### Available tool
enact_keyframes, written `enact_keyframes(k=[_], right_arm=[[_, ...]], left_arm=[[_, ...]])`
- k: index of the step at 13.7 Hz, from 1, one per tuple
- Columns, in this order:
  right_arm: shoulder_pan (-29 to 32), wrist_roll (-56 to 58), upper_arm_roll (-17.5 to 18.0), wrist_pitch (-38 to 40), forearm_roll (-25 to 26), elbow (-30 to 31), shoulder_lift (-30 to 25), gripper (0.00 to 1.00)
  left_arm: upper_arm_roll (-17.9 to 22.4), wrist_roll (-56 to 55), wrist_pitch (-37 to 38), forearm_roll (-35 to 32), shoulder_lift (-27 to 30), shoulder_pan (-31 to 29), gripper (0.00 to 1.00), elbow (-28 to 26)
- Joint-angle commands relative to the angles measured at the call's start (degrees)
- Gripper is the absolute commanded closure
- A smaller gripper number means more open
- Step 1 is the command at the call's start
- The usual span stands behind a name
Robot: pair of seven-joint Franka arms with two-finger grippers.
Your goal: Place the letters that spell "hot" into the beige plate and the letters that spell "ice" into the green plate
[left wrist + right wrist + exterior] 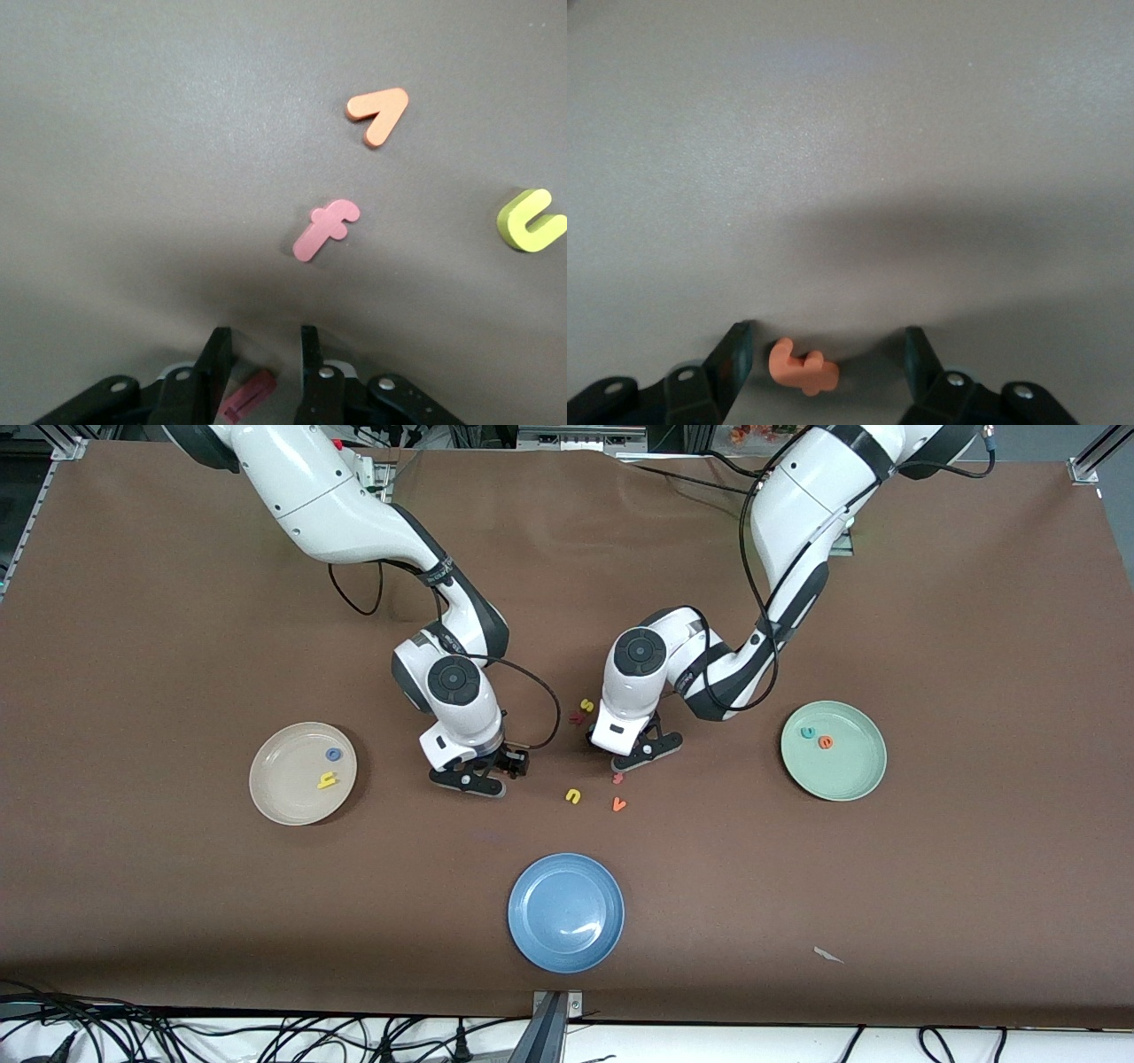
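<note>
The left pincer (260,367) is sitting low over the middle of the brown counter (177,602), its two fingers closing narrowly around the dark red i (249,397), which is lying slanted in the gap; whether both pads are truly pressing on it I cannot tell. Just ahead of this pincer's fingertips the reddish f (325,229) is lying flat, with the orange v (379,113) farther out and the yellow u (530,221) off to one side of them (all three are apart from one another). The yellow s (586,705) is lying close beside the left wrist, toward the right arm's end. The right pincer (826,363) is also hanging low over the counter, its fingers standing wide with the orange t (801,368) lying between them, closer to one finger and touching neither. Away from the right pincer, toward the right arm's end of the counter, the beige plate (279,779) is holding the blue o (333,755) and the yellow h (327,781), lying apart. Away from the left pincer, toward the left arm's end, the green plate (842,775) is holding the teal c (808,732) and the orange e (826,741), just beside each other. The blue plate (566,912) is lying nearer to the front camera than both pincers, roughly between them.
</note>
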State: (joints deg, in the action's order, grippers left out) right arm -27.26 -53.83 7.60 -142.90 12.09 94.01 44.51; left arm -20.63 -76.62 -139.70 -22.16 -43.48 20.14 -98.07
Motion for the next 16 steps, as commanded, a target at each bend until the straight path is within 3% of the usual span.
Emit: enact_keyframes(k=[1, 6, 11, 16], right_arm=[[-1.0, -1.4, -0.7, 0.3, 1.6, -1.7, 1.3, 0.36], [-1.0, -1.3, -0.7, 0.3, 1.7, -1.6, 1.3, 0.58], [-1.0, -1.4, -0.7, 0.3, 1.7, -1.6, 1.3, 0.58], [-1.0, -1.4, -0.7, 0.3, 1.7, -1.6, 1.3, 0.82]], left_arm=[[0.5, -2.2, -1.2, -2.5, -0.4, 0.3, 0.61, -0.3], [0.4, -1.7, -0.7, -2.5, 0.1, 0.1, 0.60, -0.3], [-0.1, 1.1, 2.3, -2.5, 0.8, -0.3, 0.58, -1.0], [-0.4, 1.1, 3.5, -2.4, 1.9, -0.1, 0.59, -2.0]])
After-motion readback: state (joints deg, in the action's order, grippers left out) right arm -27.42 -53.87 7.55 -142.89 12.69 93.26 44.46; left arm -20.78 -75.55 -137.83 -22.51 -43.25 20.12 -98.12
